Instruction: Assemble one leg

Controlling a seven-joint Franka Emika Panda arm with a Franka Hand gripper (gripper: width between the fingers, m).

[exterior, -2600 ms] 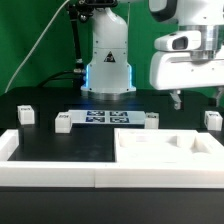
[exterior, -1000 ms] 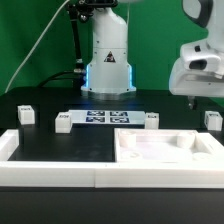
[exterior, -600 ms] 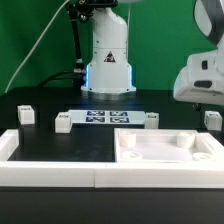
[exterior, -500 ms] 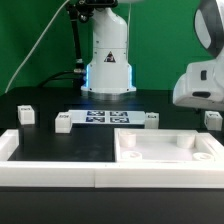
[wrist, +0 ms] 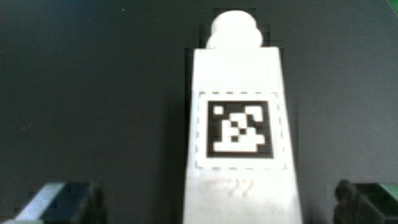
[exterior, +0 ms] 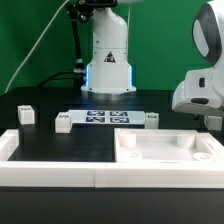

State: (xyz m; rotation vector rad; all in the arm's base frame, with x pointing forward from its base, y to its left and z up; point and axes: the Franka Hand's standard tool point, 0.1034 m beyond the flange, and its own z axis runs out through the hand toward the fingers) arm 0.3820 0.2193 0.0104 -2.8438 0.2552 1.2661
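Observation:
In the wrist view a white leg (wrist: 238, 120) with a black-and-white tag lies on the black table, right between my two fingers (wrist: 54, 203). The gripper (wrist: 214, 205) is open, with a wide gap on each side of the leg. In the exterior view the gripper (exterior: 211, 118) hangs low at the exterior view's far right, over the spot where that leg lies; the hand hides its top. Three more small white legs stand on the table: one at the left (exterior: 26, 113) and one at each end of the marker board (exterior: 63, 121) (exterior: 151, 120).
The marker board (exterior: 105, 118) lies flat at mid-table. A wide white panel with raised edges (exterior: 165, 150) sits in front at the right. A white rail (exterior: 50, 170) runs along the front edge. The robot base (exterior: 108, 60) stands behind.
The gripper has moved to the exterior view's right and come down, from high above the table to just over the rightmost leg. The other parts have not moved.

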